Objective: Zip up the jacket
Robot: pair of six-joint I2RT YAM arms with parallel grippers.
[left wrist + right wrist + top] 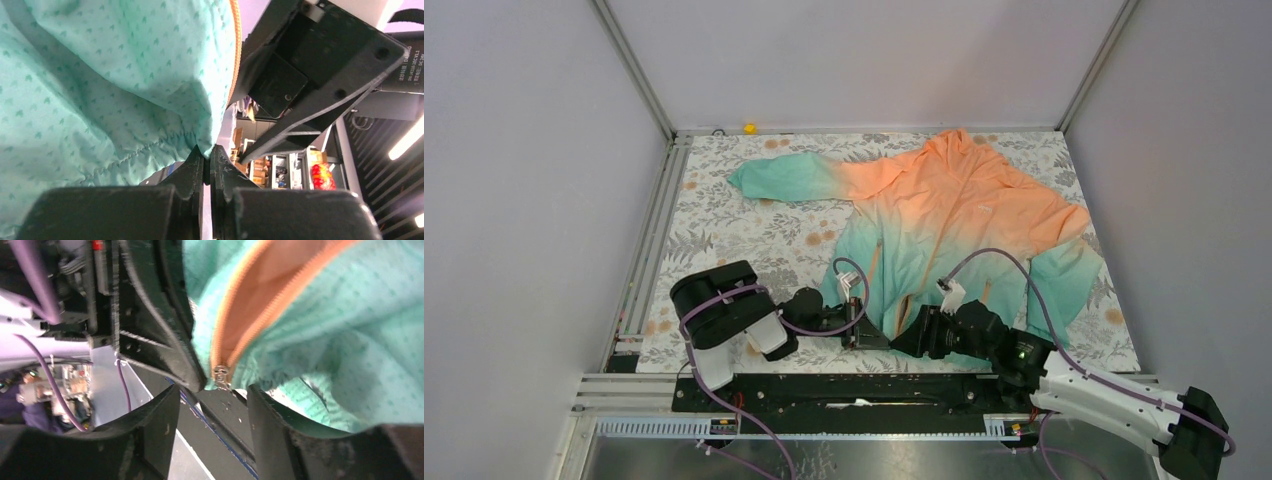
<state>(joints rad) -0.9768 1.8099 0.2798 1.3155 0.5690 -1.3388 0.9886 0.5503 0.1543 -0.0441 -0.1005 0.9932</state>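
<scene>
I saw the jacket lying flat on the flowery table. Its hood was at the far end and its teal bottom edge was close to the arms. One sleeve reached out to the far left. The sleeve on the right was bent back on itself, so I could not see its cuff well.

From above, the left gripper and the right gripper sat just beside each other at the jacket's bottom edge. They looked dark and bunched up there. I could not make out their tips from that view.

The left wrist camera helped. The left gripper's fingers were squeezed nearly together, pinching the gathered teal hem right at its corner. The cloth filled most of that picture and ran off the top and the left side. A strip of the orange zipper ran down the cloth's edge. A big black part of the other arm blocked much of what lay behind it.

In the right wrist camera, the right gripper's fingers were spread wide and held nothing. The small metal slider hung just above the gap between them. Above it the two orange zipper sides opened out like a V. That picture was blurry, so I could not tell if both sides sat inside the slider.
</scene>
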